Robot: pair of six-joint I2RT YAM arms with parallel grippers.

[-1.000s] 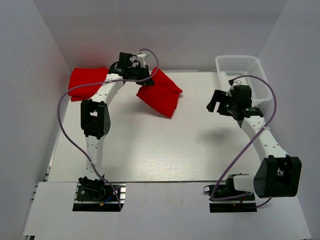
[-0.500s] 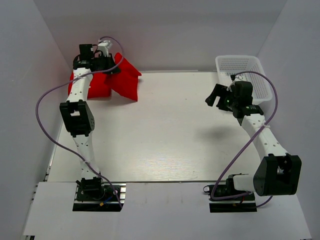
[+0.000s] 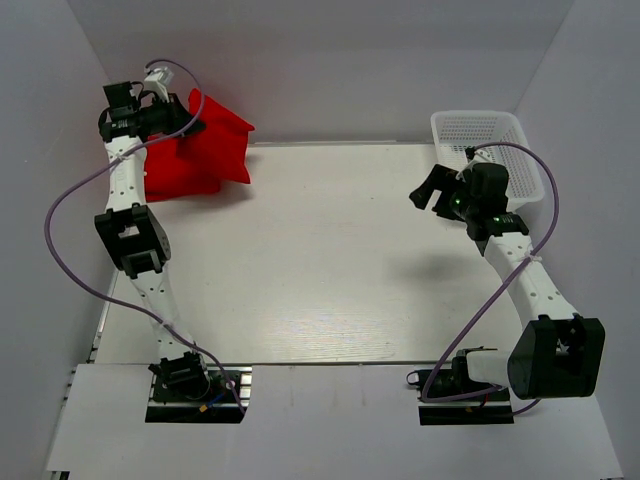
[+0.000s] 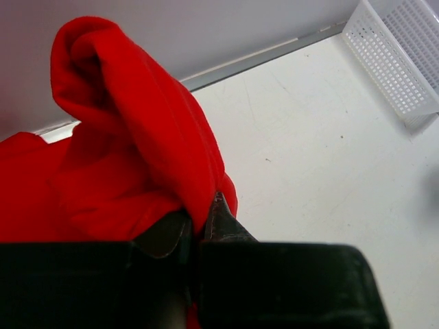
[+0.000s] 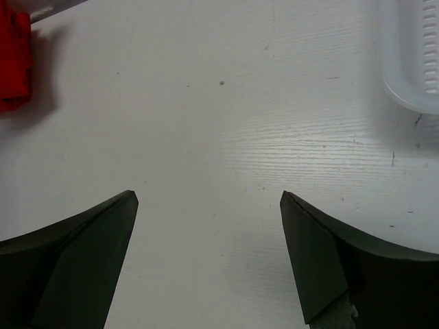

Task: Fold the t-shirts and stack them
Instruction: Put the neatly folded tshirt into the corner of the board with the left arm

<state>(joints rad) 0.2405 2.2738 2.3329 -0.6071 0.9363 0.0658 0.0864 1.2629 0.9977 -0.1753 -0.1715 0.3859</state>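
Left end effector [image 4: 200, 226] clenched on a fold of a red t-shirt [image 4: 130, 137], lifted at the far left corner of the table [image 3: 320, 260], above a second t-shirt [image 3: 172, 182] lying flat. Right end effector [image 5: 209, 202] spread wide, grasping nothing, over the table near the white basket [image 3: 495, 135].

Soft matt red cloth t-shirts [image 3: 215, 145], white plastic mesh basket [image 3: 480, 116], smooth faintly grained white table [image 3: 320, 270]

You're seeing the left arm [image 3: 158, 300] and right arm [image 3: 522, 270] wearing white links between boxy black joint housings. A thin purple cable [image 3: 48, 238] is trailing off each. The right gripper [image 5: 209, 199] is showing dark, tapering wedge fingers [image 5: 75, 257].
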